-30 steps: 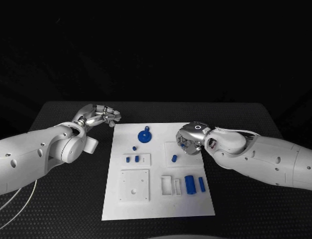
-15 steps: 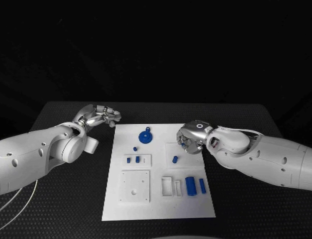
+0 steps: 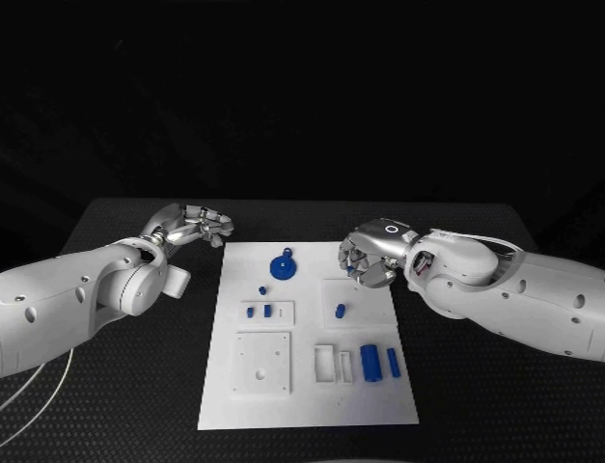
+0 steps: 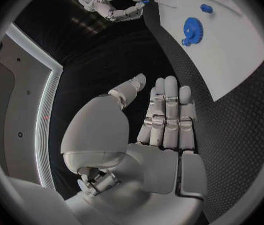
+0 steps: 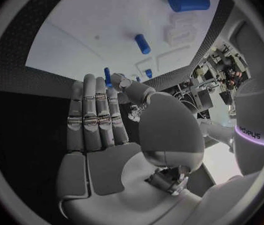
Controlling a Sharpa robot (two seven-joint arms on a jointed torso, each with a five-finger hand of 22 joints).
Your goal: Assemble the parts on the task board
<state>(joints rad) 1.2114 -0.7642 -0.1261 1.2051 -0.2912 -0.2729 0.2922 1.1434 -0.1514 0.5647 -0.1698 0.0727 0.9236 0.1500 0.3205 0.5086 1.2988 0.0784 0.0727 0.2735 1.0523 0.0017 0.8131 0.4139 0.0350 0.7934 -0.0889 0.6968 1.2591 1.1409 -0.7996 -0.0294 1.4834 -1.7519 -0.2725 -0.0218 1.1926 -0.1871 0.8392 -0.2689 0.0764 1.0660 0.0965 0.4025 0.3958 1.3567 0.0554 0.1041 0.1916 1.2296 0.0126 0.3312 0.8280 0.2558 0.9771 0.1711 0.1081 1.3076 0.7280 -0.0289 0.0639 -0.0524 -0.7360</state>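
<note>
The white task board (image 3: 309, 381) lies lengthwise in the middle of the table. On it are a blue gear (image 3: 282, 263), some small blue pegs (image 3: 258, 311) and a blue cylinder (image 3: 371, 362). My right hand (image 3: 362, 258) hovers over the board's far right part. In the right wrist view its thumb and a finger pinch a small blue peg (image 5: 107, 77), the other fingers straight. The left wrist view shows that peg (image 4: 144, 1) at the right hand's fingertips. My left hand (image 3: 191, 227) is off the board's far left corner, fingers partly curled, holding nothing.
White raised blocks with slots (image 3: 261, 360) stand on the board's near half. Another short blue peg (image 3: 340, 310) lies below the right hand. The black table (image 3: 135, 386) reaches out on both sides of the board.
My right hand has lifted a little off the board and turned its fingers more toward the left. The left hand has stayed in place.
</note>
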